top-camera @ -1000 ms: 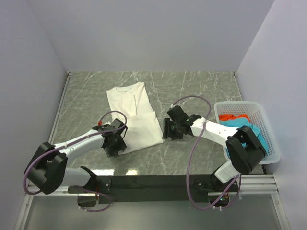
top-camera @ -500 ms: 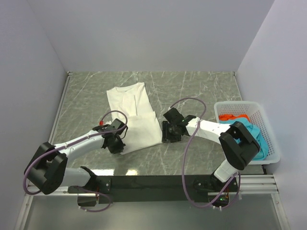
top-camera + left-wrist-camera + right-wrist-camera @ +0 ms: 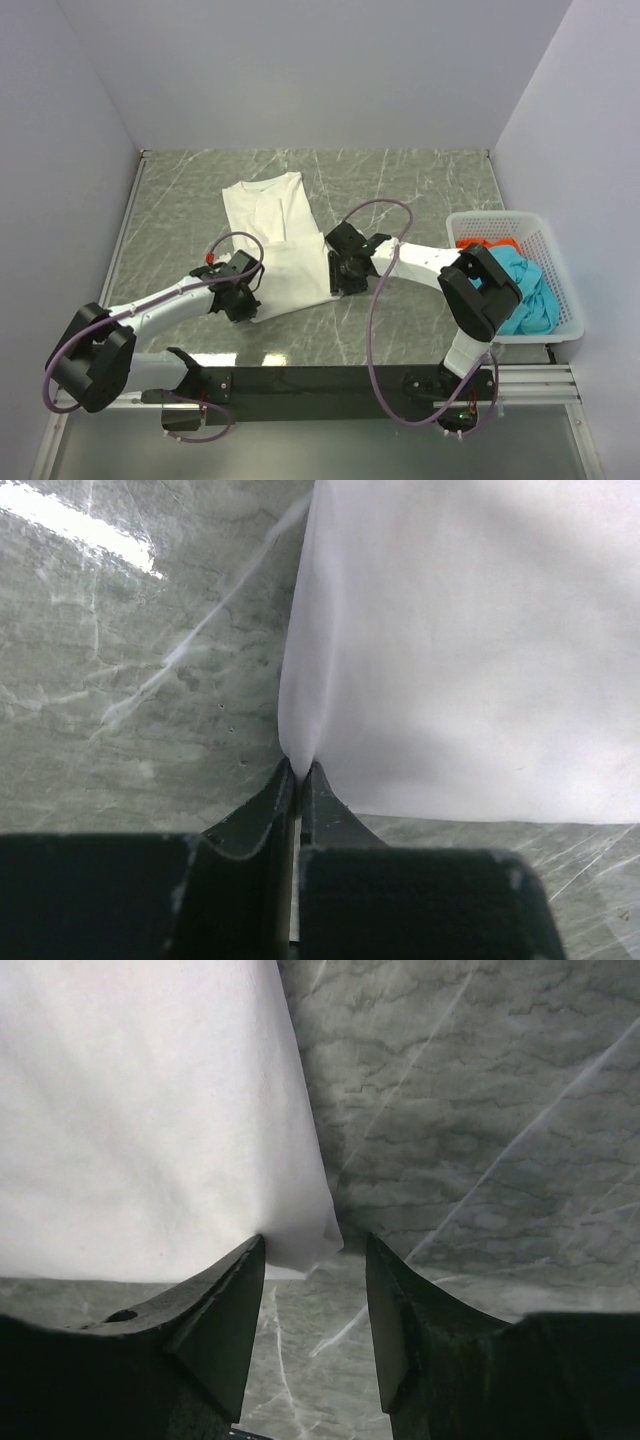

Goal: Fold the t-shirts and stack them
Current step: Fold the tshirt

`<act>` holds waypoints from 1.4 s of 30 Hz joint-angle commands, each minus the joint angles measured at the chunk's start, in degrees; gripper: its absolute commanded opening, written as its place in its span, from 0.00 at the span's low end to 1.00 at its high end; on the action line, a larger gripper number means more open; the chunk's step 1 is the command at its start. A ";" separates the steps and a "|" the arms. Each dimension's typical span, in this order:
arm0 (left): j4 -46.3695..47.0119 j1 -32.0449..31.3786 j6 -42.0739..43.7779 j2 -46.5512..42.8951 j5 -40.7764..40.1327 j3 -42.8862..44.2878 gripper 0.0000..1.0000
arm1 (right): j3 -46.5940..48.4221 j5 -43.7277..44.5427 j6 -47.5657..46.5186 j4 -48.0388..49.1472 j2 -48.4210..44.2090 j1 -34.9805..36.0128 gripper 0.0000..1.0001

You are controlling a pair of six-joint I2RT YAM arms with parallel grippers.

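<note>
From above, the white shirt (image 3: 272, 235) is seen lying flat on the counter (image 3: 400, 180), folded lengthwise into a narrow strip with its collar toward the far side. The left end effector (image 3: 243, 297) is set at the strip's near left corner and the right end effector (image 3: 340, 273) at its near right corner. At the right, the basket (image 3: 565, 300) holds the teal shirt (image 3: 522, 290) and the red-orange shirt (image 3: 487, 243), both bunched and unfolded.

In the left wrist view, the left end effector is closed tightly, and the shirt's corner is pinched between its fingertips, with the cloth drawn up slightly from the counter.

In the right wrist view, the right end effector is parted moderately and holds nothing. The opposite near corner lies just between the fingertips, flat on the counter and not yet gripped.

The task is judged to be at an early stage. The lengthwise folds of the first shirt and a first crosswise fold appear done, while the next crosswise fold is not yet made; for that, the right corner would have to be gripped and both corners carried toward the collar. Two shirts are left to be taken out, folded and stacked.
</note>
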 commanded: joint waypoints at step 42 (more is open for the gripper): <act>-16.56 -0.57 4.45 -9.77 8.35 8.72 0.01 | 5.93 2.35 -4.80 -20.72 -7.42 3.14 0.00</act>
